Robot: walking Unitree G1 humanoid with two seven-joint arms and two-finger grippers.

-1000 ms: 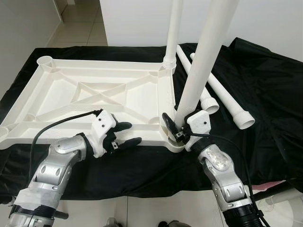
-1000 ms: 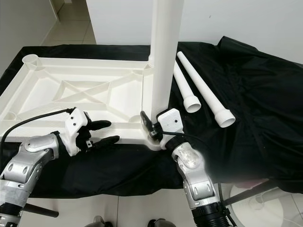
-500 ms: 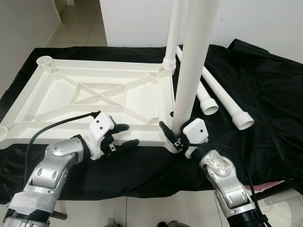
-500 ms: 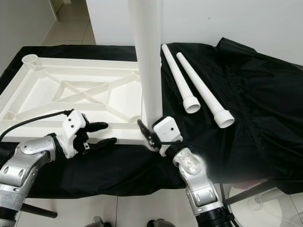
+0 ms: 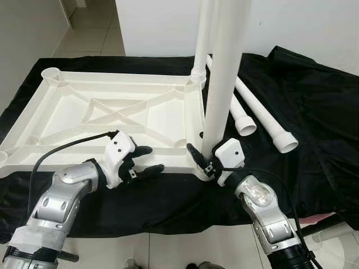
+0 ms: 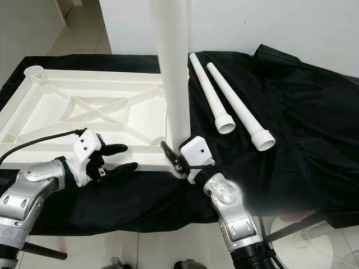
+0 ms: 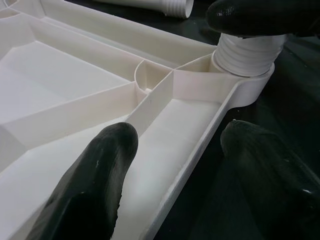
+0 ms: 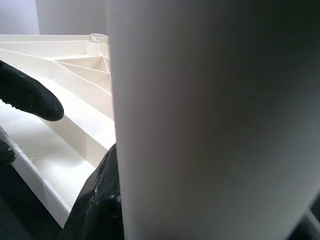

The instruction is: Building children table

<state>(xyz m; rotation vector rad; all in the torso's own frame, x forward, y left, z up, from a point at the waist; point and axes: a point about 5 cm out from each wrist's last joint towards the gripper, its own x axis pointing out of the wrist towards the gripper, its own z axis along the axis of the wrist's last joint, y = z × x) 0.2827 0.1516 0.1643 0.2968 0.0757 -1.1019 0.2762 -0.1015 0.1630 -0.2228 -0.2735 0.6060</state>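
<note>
tabletop (image 5: 112, 109) upside down on black cloth (image 5: 314, 112), near right corner socket (image 7: 247, 75) holding upright leg (image 5: 221, 84). right gripper (image 5: 206, 162) clamped on that leg; left gripper (image 5: 147, 159) spread open, straddling near rim. ribbed leg base (image 7: 248, 54) seen from left wrist. spare legs (image 6: 235, 103) lying right.

A black cloth (image 5: 314, 101) covers the work surface, lying flat on one side and rumpled into folds toward the white wall (image 5: 314, 28) behind it. Beyond the cloth's far left corner, a pale tiled floor (image 5: 92, 22) runs back into a hallway. Below the cloth's near edge the floor (image 5: 168, 249) is light tile too, evenly lit.
</note>
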